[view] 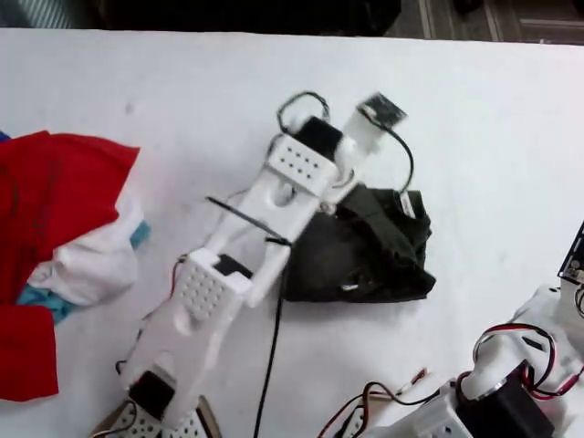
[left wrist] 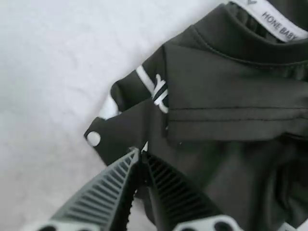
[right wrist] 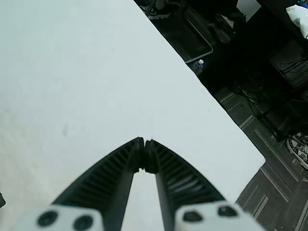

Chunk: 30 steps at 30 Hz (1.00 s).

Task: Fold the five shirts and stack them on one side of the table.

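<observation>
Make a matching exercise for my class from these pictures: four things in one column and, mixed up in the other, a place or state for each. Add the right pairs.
Things:
1. left gripper
2. right gripper
3. red shirt
4. black shirt

Places or states:
A. lies crumpled near the middle of the table
B. shut above bare table
C. heaped at one side, over white cloth
D. shut on the edge of dark fabric

Pairs: 1-D; 2-B; 3-C; 4-A
</observation>
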Tool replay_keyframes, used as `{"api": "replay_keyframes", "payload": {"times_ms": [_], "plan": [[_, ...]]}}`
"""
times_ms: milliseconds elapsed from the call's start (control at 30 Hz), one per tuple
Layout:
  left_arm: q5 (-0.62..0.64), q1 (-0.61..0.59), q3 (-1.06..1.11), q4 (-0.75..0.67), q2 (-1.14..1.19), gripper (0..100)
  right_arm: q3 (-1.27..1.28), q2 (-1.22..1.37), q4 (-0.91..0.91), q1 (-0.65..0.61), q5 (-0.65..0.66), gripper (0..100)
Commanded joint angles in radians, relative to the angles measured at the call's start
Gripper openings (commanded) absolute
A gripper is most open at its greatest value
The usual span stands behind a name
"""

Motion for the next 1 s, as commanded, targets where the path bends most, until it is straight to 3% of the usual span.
{"api": "replay_keyframes", "payload": {"times_ms": [0,367,467,533,767,967], "plan": [[-0.031,0.051,-0.002,-0.078,0.013,2,-0.032,-0.001,-0.015,0.004,0.008,1.9],[-0.026,0.165,-0.178,-0.476,0.027,3,-0.032,-0.001,-0.015,0.005,0.008,1.9],[-0.026,0.163,-0.181,-0.494,0.015,3,-0.034,-0.001,-0.015,0.005,0.008,1.9],[-0.026,0.140,-0.195,-0.423,0.007,3,-0.037,-0.001,-0.015,0.005,0.008,1.9],[-0.034,0.062,-0.279,0.087,-0.001,3,-0.034,-0.001,-0.015,0.001,0.006,1.9],[-0.049,0.024,-0.118,0.101,-0.018,2,-0.032,-0.001,-0.015,-0.004,0.000,1.9]]}}
